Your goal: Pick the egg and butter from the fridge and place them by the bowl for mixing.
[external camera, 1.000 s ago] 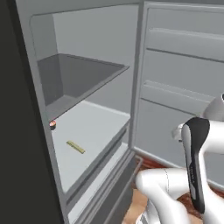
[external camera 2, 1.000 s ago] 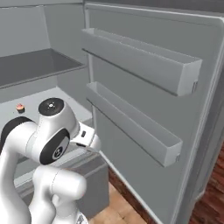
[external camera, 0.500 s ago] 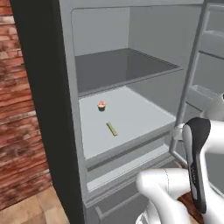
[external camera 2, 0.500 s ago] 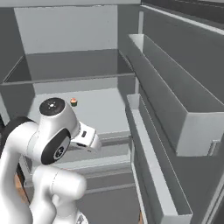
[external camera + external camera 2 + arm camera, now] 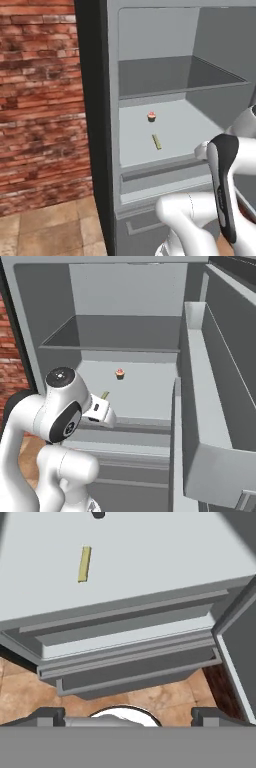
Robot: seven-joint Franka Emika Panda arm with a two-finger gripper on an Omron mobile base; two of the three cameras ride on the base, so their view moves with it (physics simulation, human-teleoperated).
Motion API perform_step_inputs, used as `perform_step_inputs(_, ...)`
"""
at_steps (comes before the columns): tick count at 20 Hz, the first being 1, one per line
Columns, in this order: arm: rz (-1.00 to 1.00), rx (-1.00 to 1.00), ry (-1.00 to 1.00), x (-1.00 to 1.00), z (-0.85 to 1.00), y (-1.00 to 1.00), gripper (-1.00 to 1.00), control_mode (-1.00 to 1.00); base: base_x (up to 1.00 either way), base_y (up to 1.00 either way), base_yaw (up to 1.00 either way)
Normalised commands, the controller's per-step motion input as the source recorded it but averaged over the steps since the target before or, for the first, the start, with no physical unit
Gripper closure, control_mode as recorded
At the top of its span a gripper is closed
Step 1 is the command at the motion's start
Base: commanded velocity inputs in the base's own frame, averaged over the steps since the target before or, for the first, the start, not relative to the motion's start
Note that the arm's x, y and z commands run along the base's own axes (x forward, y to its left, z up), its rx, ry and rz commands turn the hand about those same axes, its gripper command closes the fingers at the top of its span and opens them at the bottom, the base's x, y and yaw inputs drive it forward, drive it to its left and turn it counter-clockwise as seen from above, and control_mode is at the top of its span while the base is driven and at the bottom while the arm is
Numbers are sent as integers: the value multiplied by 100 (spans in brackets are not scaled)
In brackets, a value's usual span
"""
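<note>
The fridge (image 5: 94, 125) stands open, with a light grey inside. The butter (image 5: 157, 141) (image 5: 105, 394) (image 5: 84, 564), a thin pale-yellow stick, lies on the lower shelf (image 5: 182, 125) near its front. My gripper (image 5: 128, 716) is open and holds nothing. It hangs in front of the fridge, about level with the shelf's front edge and above the floor. The white hand (image 5: 98, 410) sits just before the shelf lip. The egg and the bowl are out of view.
A small cupcake with a pink top (image 5: 152, 116) (image 5: 120, 373) stands behind the butter. A drawer front (image 5: 130, 657) lies under the shelf. The open fridge door with its bins (image 5: 220, 406) flanks the right. A brick wall (image 5: 40, 100) is on the left, above a tiled floor (image 5: 30, 692).
The whole picture has shifted: the base has moved, so the fridge's inside now faces the cameras more squarely. The gripper has stayed open.
</note>
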Motion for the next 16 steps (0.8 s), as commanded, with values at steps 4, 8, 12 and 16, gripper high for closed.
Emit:
perform_step_inputs(4,0,0,0,0,0,0,-100,100,6,-17,3)
perform_step_inputs(8,0,0,0,0,0,0,-100,100,13,3,0)
perform_step_inputs(12,0,0,0,0,0,0,-100,100,14,23,18)
perform_step_inputs(16,0,0,0,0,0,0,-100,100,24,11,50)
